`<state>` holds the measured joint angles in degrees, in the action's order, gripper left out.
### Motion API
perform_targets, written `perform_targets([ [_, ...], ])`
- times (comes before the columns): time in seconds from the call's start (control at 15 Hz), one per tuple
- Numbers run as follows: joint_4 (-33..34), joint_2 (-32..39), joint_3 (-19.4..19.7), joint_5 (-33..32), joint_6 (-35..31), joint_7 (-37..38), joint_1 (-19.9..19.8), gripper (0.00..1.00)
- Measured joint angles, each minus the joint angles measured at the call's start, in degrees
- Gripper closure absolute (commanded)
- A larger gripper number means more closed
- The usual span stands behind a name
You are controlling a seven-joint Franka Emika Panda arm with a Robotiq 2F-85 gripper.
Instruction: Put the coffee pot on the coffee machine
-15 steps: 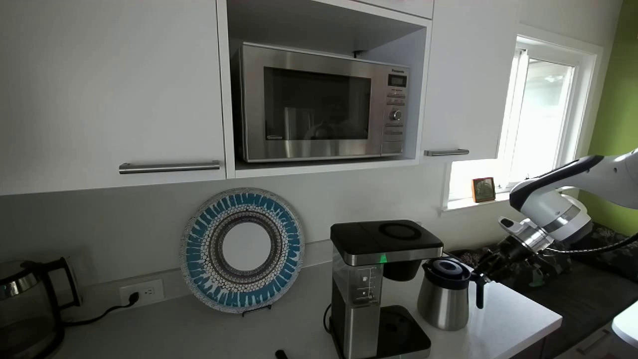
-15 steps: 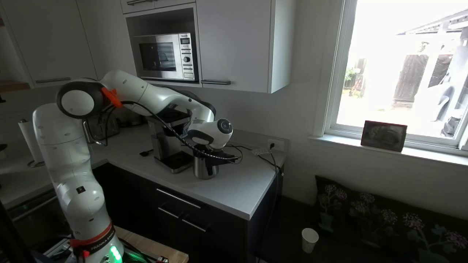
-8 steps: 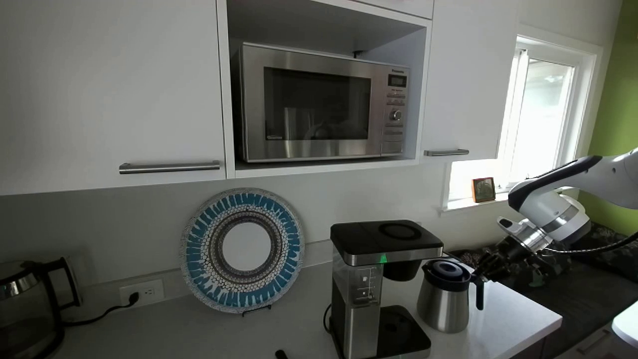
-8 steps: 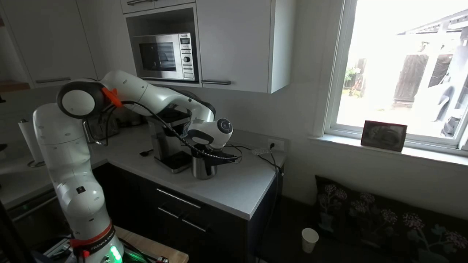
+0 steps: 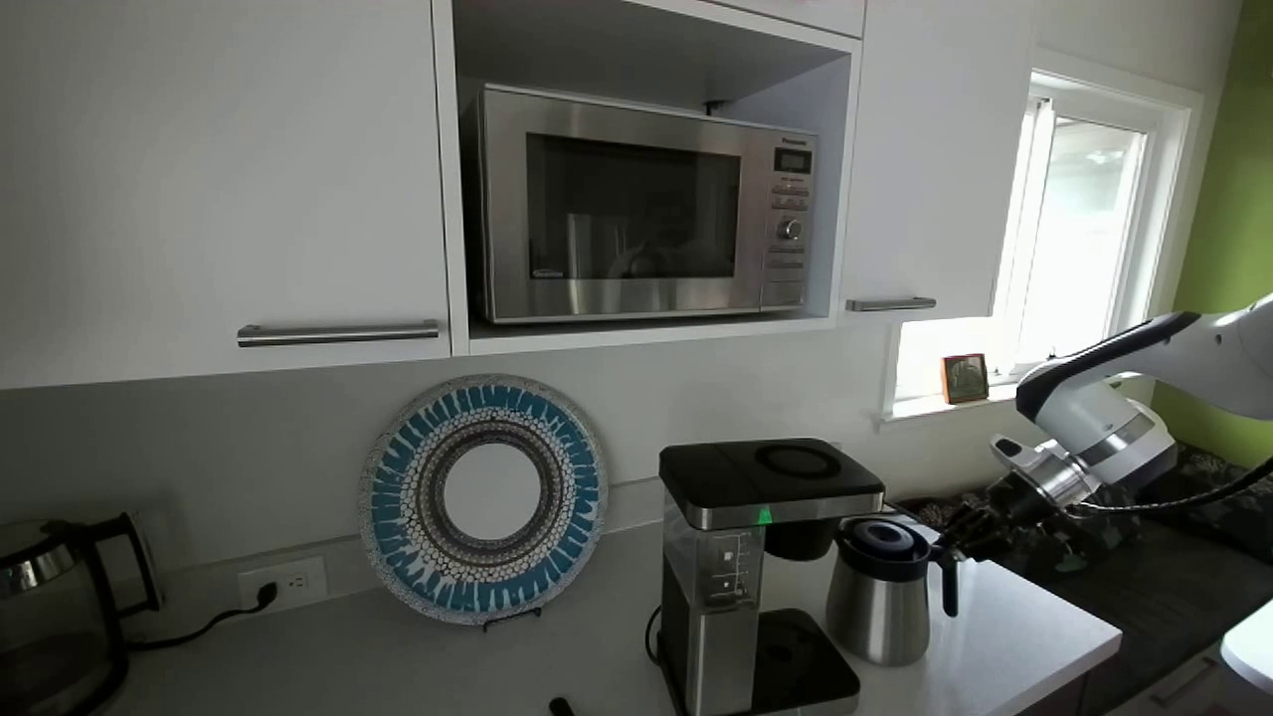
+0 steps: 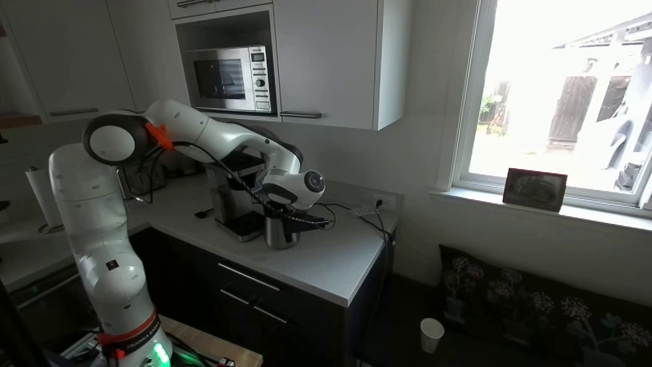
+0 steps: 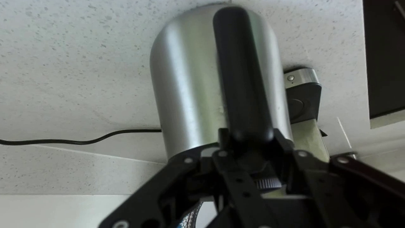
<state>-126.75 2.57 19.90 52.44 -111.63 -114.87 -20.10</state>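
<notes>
With the gripper (image 7: 250, 136) I'm clasping the handle (image 7: 242, 79) of the coffee pot (image 5: 879, 609), fingers (image 7: 223, 136) pressing on both sides. I'm holding the pot just beside the base plate (image 5: 796, 656) of the coffee machine (image 5: 731, 597), the counter (image 6: 323, 262) stretching onward to its front edge (image 6: 285, 282) and corner.

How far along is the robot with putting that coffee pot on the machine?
Done: the gripper is closed around the black handle of the coffee pot. In hand: the pot, held beside the coffee machine; whether it's lifted, I can't tell. Left: setting it on the dark base plate and letting go.
</notes>
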Motion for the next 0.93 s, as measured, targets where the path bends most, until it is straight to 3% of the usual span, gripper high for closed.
perform_targets([
  [0.93,0.8,0.2,0.4,1.0,3.2,-1.1,-0.7,0.92],
])
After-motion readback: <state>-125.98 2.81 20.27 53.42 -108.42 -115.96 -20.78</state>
